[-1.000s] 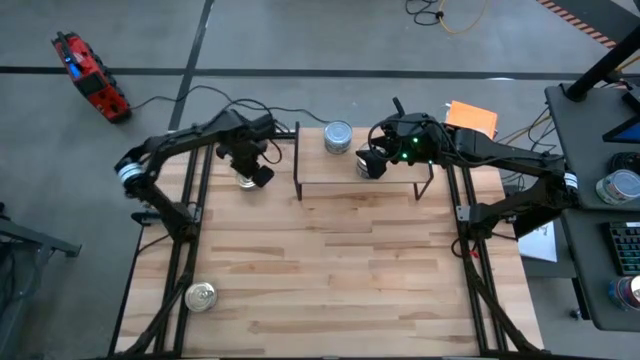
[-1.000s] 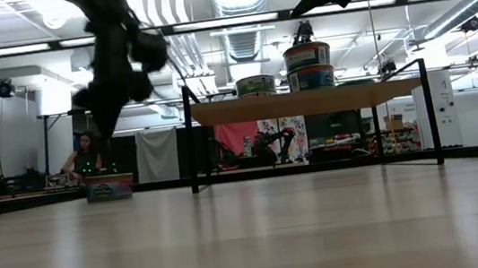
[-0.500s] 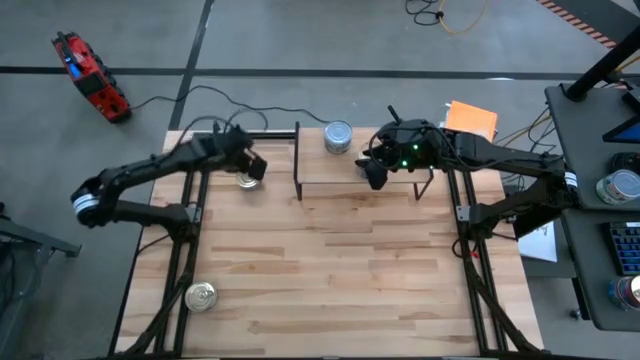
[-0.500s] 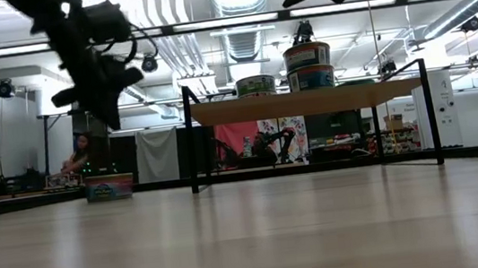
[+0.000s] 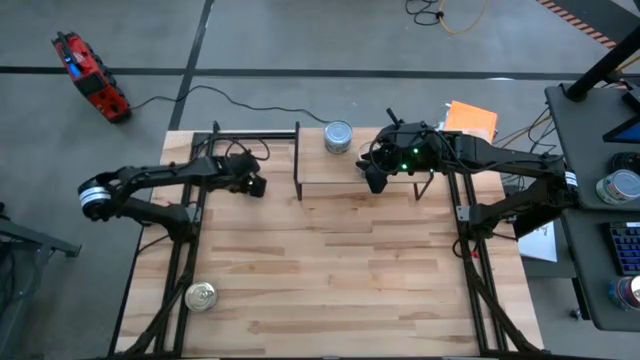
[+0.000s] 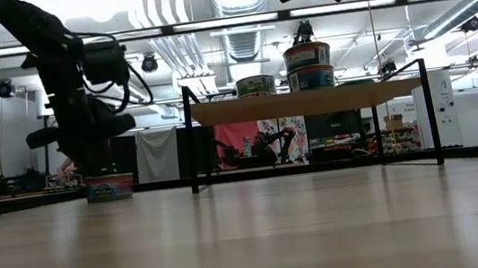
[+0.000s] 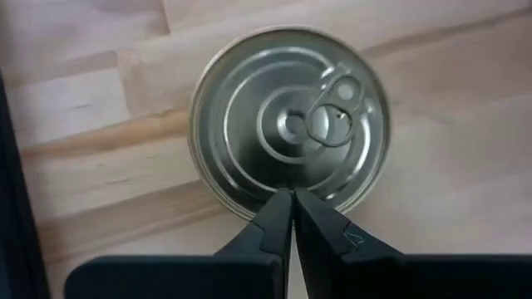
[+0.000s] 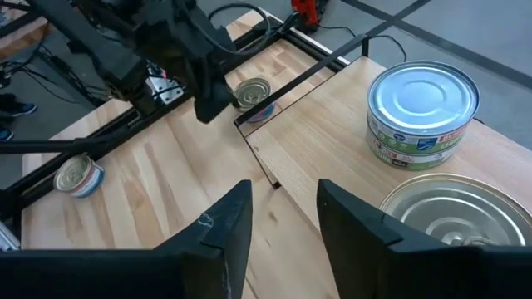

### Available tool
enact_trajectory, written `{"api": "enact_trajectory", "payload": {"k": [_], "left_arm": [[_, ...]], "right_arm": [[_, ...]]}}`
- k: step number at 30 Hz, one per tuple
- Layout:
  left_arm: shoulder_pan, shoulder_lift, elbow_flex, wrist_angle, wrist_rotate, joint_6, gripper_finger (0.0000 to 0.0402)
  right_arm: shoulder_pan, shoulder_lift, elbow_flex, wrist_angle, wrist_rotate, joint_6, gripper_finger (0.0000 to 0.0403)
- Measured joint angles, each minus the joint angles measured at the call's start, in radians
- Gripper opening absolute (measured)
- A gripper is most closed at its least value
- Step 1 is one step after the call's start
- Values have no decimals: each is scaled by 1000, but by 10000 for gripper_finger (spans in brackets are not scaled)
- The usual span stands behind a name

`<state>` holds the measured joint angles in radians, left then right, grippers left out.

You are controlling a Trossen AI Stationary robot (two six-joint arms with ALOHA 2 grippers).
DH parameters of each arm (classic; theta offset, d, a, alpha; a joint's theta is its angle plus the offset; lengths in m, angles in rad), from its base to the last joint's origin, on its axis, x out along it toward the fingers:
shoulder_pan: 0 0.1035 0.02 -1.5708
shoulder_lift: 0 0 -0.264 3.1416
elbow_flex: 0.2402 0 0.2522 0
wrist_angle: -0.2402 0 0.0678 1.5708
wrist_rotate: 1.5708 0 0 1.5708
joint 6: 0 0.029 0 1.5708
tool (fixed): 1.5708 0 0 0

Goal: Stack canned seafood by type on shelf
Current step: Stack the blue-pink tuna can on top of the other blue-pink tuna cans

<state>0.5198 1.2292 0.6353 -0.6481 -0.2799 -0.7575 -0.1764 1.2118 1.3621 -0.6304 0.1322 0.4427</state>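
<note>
Left claw [image 7: 291, 198] pressed together over a silver tin [image 7: 289, 133] on the table [image 5: 330, 270], right claw [image 8: 283, 208] spread above the shelf [image 5: 340, 172], beside stacked tins [image 6: 308, 66]

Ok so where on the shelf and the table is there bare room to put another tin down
The shelf is bare along its front, ahead of the blue-lidded stack. Its right end is bare too, past the two-tin stack under the right gripper. The table is bare across its middle, between the left gripper's tin and the front-left tin.
</note>
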Motion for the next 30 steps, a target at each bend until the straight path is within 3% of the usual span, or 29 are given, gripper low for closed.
{"api": "enact_trajectory", "payload": {"k": [5, 10, 14, 20, 27, 30], "left_arm": [[-25, 42, 9, -7, 44, -15, 1], [-99, 52, 57, -141, 95, -65, 1], [-179, 53, 85, -233, 142, -116, 1], [-331, 53, 86, -233, 228, -222, 1], [-498, 53, 139, -230, 219, -345, 1], [-530, 53, 189, -236, 143, -355, 1]], "right_arm": [[0, 0, 0, 0, 0, 0, 117], [0, 0, 0, 0, 0, 1, 110], [0, 0, -2, -1, 0, 0, 107], [0, 0, -3, -1, 0, -10, 115], [9, 0, -3, -1, -6, -8, 129], [18, 0, -3, -1, -8, -8, 134]]}}
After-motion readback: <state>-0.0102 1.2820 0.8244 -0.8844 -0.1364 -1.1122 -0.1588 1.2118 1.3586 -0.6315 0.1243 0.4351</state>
